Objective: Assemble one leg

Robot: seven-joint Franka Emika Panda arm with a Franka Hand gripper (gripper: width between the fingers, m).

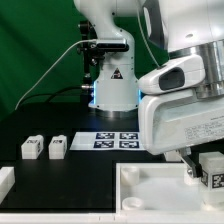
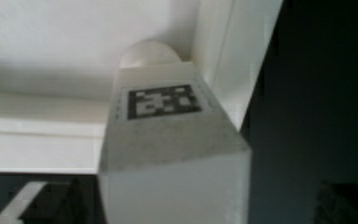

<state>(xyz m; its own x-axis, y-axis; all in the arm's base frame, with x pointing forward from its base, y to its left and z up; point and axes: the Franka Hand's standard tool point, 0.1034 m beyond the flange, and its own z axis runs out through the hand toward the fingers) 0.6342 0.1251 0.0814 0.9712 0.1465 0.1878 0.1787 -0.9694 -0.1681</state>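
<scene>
Gripper point(image 1: 205, 172) fingertips cut off, wide around tagged leg point(image 2: 165, 120).

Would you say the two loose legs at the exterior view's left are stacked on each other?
No, the two legs stand side by side on the table.

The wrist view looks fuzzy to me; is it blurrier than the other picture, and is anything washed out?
Wrist view: soft throughout, the leg close to the lens and grainy, its tag smeared. Exterior view: sharper; the two legs and the marker board read clearly, but the white arm casing is overexposed, and the table top is dark.
</scene>
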